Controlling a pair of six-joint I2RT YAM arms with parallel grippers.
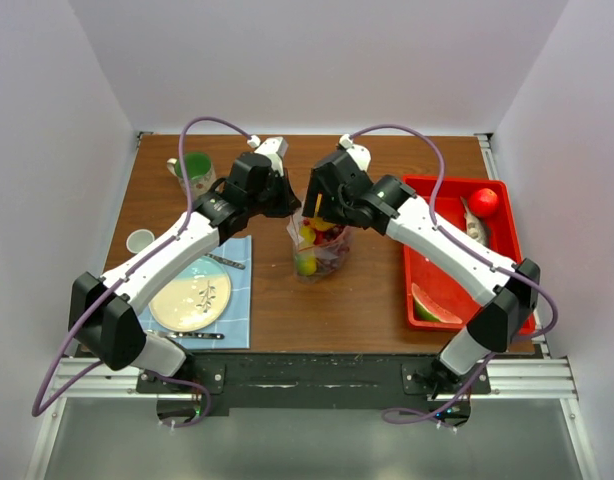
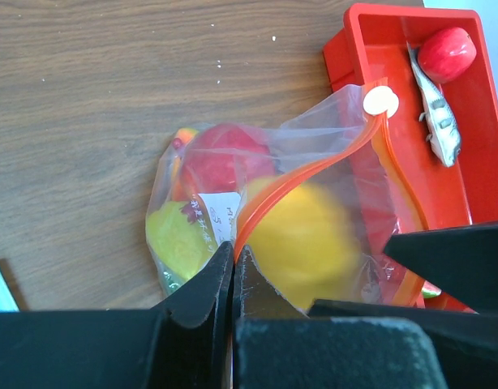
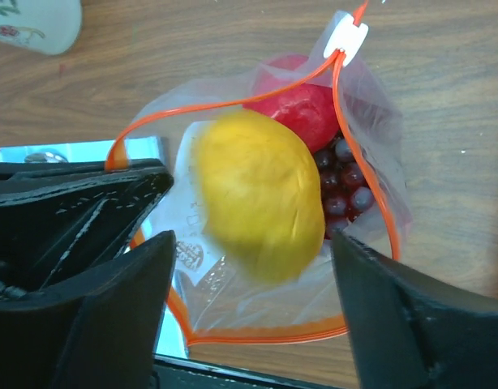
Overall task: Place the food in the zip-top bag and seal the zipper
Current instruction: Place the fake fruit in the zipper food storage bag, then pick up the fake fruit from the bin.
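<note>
No writing can be read for certain: the only print in sight is a small white label (image 2: pixel 216 214) on the clear zip-top bag (image 2: pixel 318 138), its few dark marks too small and blurred to make out, and equally faint in the right wrist view.

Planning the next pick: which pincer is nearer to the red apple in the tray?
Right. The right pincer hangs over the zip-top bag, left of the red apple in the red tray; the left pincer pinches the bag's rim, farther left still.
</note>
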